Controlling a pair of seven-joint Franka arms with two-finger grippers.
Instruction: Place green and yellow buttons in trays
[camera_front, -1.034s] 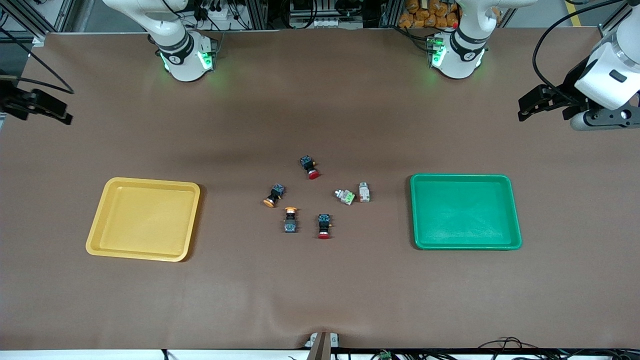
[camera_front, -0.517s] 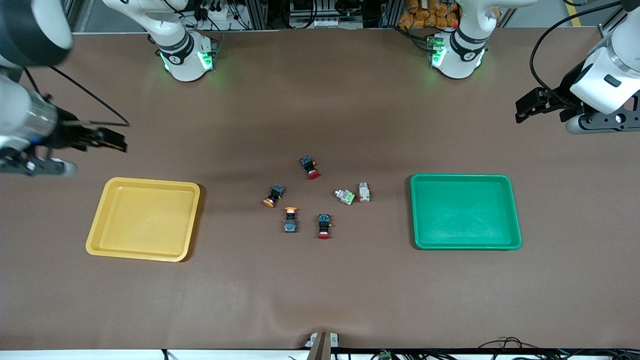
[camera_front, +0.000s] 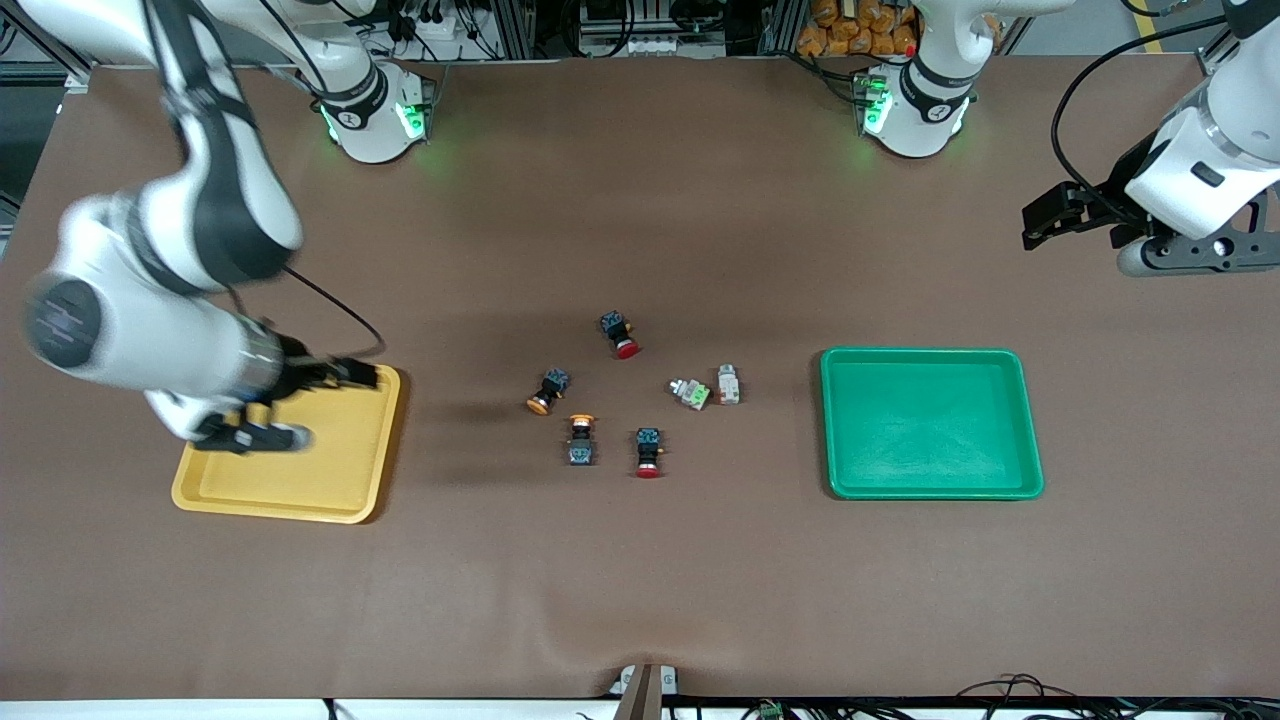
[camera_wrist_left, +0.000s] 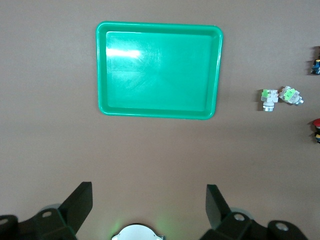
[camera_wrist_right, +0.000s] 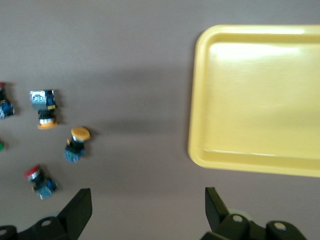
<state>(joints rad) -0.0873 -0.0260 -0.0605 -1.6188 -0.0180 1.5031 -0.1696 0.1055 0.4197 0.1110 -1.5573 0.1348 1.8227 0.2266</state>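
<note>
The right gripper (camera_front: 345, 375), jaws wide and empty, has swung in over the shallow yellow plastic tray (camera_front: 330, 500). The left gripper (camera_front: 1040, 218), also wide, shifted slightly above the brown counter (camera_front: 640, 580). The green and yellow push-button switches (camera_front: 580, 430) stay clustered between the yellow tray and the green plastic tray (camera_front: 930, 490).

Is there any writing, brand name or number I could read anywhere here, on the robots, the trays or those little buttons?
None can be read.
Right arm's base: a small dark mark on its collar, too small to read.
Left arm's base: the same kind of mark, too small to read.
Yellow tray and green tray: plain, no writing.
Buttons: no lettering can be made out.
</note>
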